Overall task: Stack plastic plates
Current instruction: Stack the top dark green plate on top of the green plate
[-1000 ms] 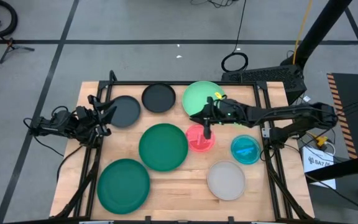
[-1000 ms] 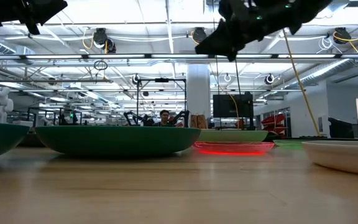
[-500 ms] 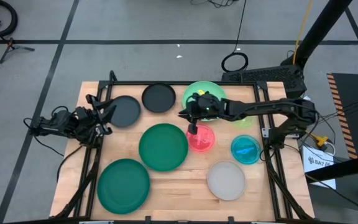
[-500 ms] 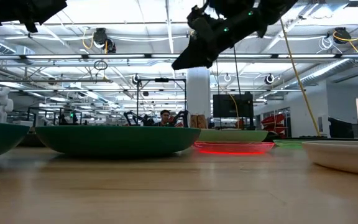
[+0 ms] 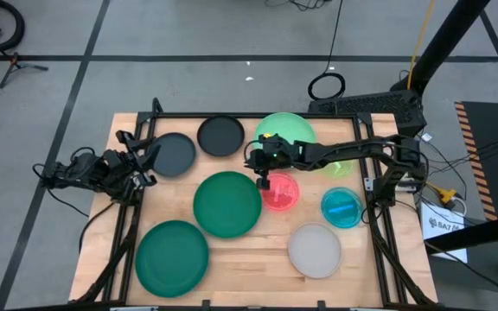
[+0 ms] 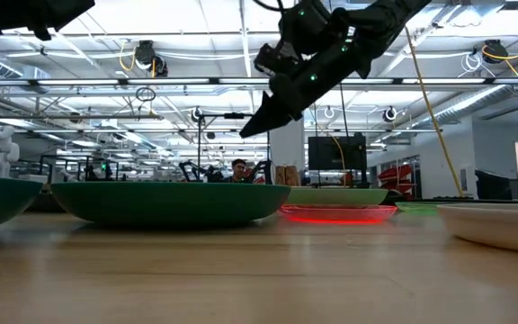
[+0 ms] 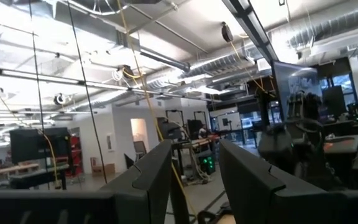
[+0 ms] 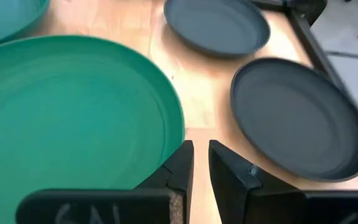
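Observation:
The plastic plates lie singly, bottoms down, on the wooden table (image 5: pixel 253 259). Two are dark green (image 5: pixel 227 203) (image 5: pixel 172 257). The others are dark grey (image 5: pixel 173 154), black (image 5: pixel 220 136), light green (image 5: pixel 284 131), pink (image 5: pixel 281 193), blue (image 5: pixel 342 207) and frosted white (image 5: pixel 316 250). My right gripper (image 5: pixel 251 161) hovers above the gap between the light green and the central dark green plate (image 8: pixel 73 112). It slants down toward the table's left. Its fingers (image 8: pixel 201 144) stand a narrow gap apart with nothing between them. My left gripper (image 5: pixel 137 164) waits open at the left edge, pointing up into the room (image 7: pixel 194 168).
A black metal frame (image 5: pixel 258 116) runs along the table's far edge and down both sides. A small yellow-green plate (image 5: pixel 340 170) lies partly under my right arm. Bare wood shows between the central dark green plate and the two dark plates (image 8: pixel 197 93).
My right gripper has gone toward the table's left edge and down, from over the pink plate's far side to the central dark green plate's far right rim. It has rolled a little. No plate has moved.

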`<state>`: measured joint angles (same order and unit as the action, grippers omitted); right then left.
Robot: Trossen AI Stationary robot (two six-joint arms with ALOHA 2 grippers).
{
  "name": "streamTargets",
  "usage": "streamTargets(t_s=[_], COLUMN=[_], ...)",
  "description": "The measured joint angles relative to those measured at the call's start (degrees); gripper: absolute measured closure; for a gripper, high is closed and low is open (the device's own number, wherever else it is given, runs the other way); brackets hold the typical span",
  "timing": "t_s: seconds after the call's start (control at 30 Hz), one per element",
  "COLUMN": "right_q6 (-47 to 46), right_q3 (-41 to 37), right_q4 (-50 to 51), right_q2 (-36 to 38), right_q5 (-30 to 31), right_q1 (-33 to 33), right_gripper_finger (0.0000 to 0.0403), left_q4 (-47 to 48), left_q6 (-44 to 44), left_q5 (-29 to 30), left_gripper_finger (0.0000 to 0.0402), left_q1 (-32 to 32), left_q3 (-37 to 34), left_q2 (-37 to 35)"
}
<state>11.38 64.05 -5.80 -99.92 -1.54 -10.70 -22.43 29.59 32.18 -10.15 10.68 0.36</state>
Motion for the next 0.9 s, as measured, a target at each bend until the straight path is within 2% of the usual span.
streamTargets(t_s=[0.33, 0.53, 0.73, 0.9], right_q6=[-4.5, -4.7, -4.7, -4.7], right_q3=[0.0, 0.0, 0.0, 0.0], right_q4=[-0.2, -0.2, -0.2, -0.4], right_q2=[-1.5, -1.5, -1.5, -1.5], right_q5=[0.0, 0.0, 0.0, 0.0], right_q1=[0.3, 0.3, 0.3, 0.3], right_gripper_finger=[0.0358, 0.0358, 0.0358, 0.0358], left_q4=[-0.1, -0.1, 0.8, 6.3], left_q6=[0.4, -6.6, -13.5, -23.1], left_q5=[-0.1, 0.2, 4.4, 5.4], left_gripper_finger=[0.0261, 0.0261, 0.0261, 0.0261], left_q1=[0.0, 0.0, 0.0, 0.0], left_q3=[0.0, 0.0, 0.0, 0.0], left_q2=[2.0, 9.0, 14.8, 17.5])
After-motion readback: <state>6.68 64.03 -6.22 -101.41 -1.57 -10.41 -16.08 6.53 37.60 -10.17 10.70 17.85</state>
